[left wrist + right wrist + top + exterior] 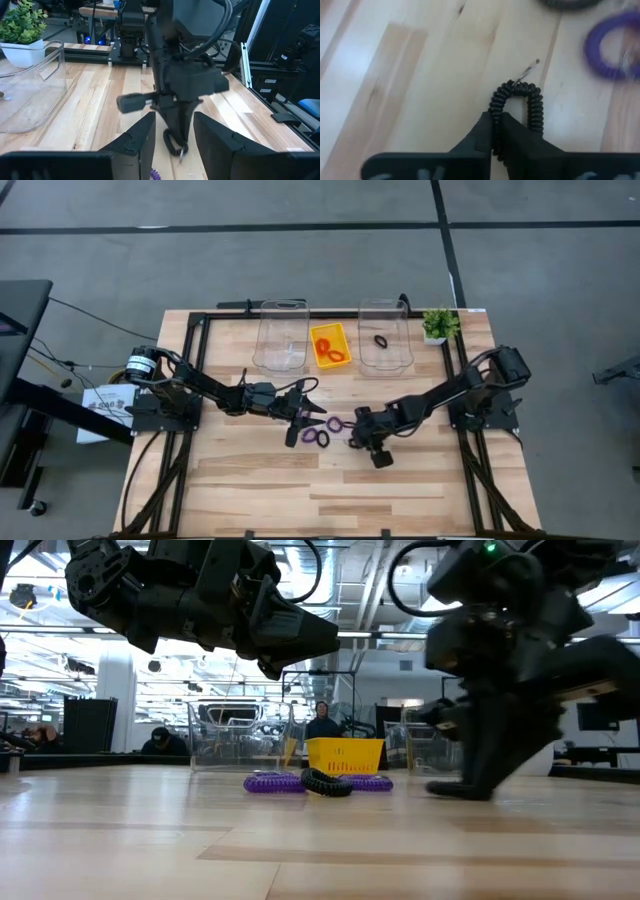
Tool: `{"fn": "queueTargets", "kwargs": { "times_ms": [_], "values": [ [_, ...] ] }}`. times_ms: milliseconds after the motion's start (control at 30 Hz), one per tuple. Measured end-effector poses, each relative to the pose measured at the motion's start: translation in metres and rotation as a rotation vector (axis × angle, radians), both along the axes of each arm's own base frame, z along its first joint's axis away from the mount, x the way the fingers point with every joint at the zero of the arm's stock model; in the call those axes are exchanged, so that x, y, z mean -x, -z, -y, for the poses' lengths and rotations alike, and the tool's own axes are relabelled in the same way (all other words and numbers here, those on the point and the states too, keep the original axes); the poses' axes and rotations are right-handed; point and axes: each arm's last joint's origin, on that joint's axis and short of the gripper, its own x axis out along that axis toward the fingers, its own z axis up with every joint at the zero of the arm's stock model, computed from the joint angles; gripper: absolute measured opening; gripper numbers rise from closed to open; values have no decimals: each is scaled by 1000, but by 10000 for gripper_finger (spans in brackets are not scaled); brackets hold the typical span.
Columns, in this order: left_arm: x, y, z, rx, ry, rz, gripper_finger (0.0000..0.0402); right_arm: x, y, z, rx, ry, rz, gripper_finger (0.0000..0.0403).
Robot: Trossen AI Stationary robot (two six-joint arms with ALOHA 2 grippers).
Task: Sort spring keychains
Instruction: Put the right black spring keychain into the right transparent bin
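My right gripper [494, 131] [357, 436] is low over the middle of the table, shut on a black spring keychain [517, 102]. My left gripper [172, 131] [306, 420] is open and hovers just left of it, touching nothing. Two purple keychains [318, 438] [336, 423] lie flat on the wood between the grippers, and a further black one [325, 783] lies by them. Orange-red keychains [330, 346] lie in the yellow tray [329, 330]. One black keychain [381, 340] lies in the right clear bin [385, 358]. My right gripper pinches one long side of the black keychain's loop [496, 114] between its two fingers, coming steeply from above. The rest of the loop [171, 142] sticks out past the fingertips, down at the tabletop. Whether it is lifted clear I cannot tell.
The left clear bin [280, 340] stands at the far edge beside the yellow tray. A small potted plant [438, 326] sits at the far right corner. Bare wood [330, 490] stretches across the table's near half. People show in the room behind.
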Motion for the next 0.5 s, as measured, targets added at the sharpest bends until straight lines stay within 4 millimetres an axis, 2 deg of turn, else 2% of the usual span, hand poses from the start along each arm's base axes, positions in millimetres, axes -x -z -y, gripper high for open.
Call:
{"fn": "queueTargets", "kwargs": {
  "times_ms": [133,233,367,500],
  "values": [
    [0,0,0,0,0,0,131,11,-12,-2,16,2,-16,21],
    [0,0,0,0,0,0,131,16,-31,-7,92,-1,57,25],
    [0,0,0,0,0,0,131,28,-58,-4,296,78,179,16],
    [0,0,0,0,0,0,131,39,-93,13,497,227,343,21]
  ]
}}
